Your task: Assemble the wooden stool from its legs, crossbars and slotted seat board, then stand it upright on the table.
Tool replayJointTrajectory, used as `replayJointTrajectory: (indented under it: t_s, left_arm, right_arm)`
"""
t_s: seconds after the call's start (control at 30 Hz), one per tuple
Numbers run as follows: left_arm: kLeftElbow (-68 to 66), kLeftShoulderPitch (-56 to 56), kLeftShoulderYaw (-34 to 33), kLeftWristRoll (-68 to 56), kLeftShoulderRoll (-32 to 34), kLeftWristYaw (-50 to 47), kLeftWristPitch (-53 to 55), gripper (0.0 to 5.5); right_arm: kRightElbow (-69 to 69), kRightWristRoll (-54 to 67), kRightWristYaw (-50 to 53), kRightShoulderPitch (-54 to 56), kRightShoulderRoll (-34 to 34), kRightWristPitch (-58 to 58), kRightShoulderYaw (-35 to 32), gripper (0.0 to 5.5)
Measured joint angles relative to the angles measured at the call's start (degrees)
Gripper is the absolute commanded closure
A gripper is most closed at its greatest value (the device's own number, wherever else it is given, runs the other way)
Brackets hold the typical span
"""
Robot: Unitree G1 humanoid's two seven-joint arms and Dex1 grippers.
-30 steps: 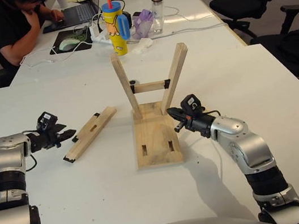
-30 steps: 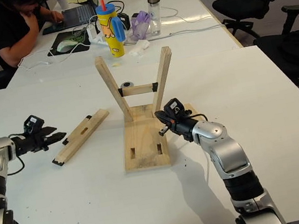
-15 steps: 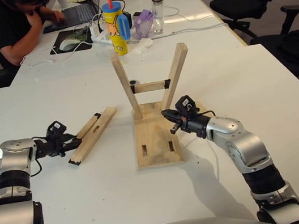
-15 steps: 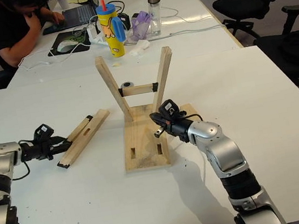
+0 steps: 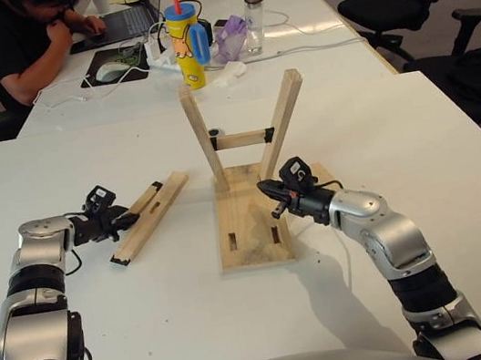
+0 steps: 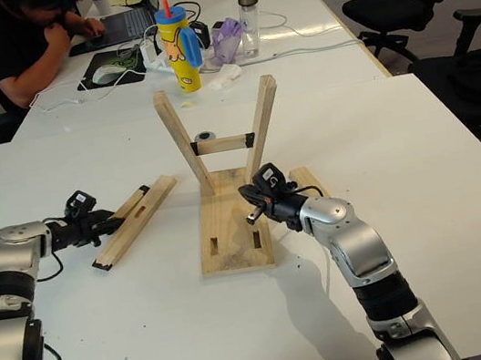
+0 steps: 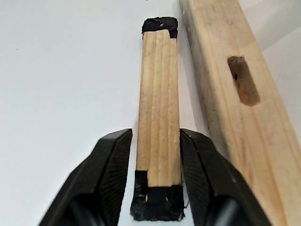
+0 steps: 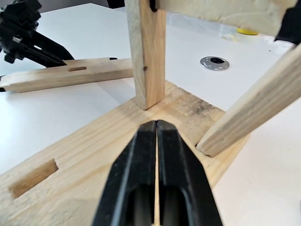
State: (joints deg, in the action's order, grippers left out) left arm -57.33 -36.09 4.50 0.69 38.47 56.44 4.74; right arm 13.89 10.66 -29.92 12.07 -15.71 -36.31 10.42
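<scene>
Partly built stool on the table, loose crossbar between the left fingers

Head views: the board is seen lying flat on the table. Two legs are stood in its far end, splayed apart toward the top and joined by a fitted crossbar. Two near slots in the board are left unfilled. Left of the board and apart from it, a loose leg is laid aslant, with a loose crossbar just beside it on its outer side. The left end effector is held low at the near end of that crossbar. The right end effector is held over the board, close to the foot of the right leg. A cup and a bottle are stood on the table behind.

Left wrist view: the loose crossbar, black at both ends, is seen lying on the table between the fingers. These are set narrowly astride its near end. One pad is at the wood and a thin gap is seen at the other, so the bar is not clamped. The loose leg is laid alongside, a slot facing up.

Right wrist view: the fingers are pressed together with nothing held. They are pointed over the board at the space between the feet of the two legs. A grommet is set in the table beyond.
</scene>
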Motion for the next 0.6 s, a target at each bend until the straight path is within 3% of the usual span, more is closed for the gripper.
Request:
replayJointTrajectory:
  t_s: [0.07,0.17,0.33,0.47,0.6]
  left_arm:
    - [1.0,0.7,0.8,0.6,0.1,-0.6,-1.5,4.2]
    - [3.3,2.6,0.6,0.6,-0.2,-3.3,-3.1,4.2]
    - [12.2,9.2,-6.5,-5.8,-4.3,-10.6,-3.5,4.2]
    - [31.5,16.3,-12.9,-14.7,-8.0,-12.8,-3.1,4.2]
    - [50.3,25.7,-14.9,-18.6,-12.0,-16.7,-4.5,4.2]
  right_arm:
    - [0.1,0.0,0.0,0.0,0.1,1.0,0.0,5.5]
    - [1.6,1.5,-0.3,-0.4,1.0,1.0,0.4,5.03]
    - [4.1,7.9,-1.4,-2.1,4.0,-0.6,0.1,4.31]
    - [4.9,13.3,-0.9,-2.5,7.2,-2.5,-2.3,3.71]
    - [6.0,21.4,1.4,-2.6,10.9,-5.2,-7.0,3.0]
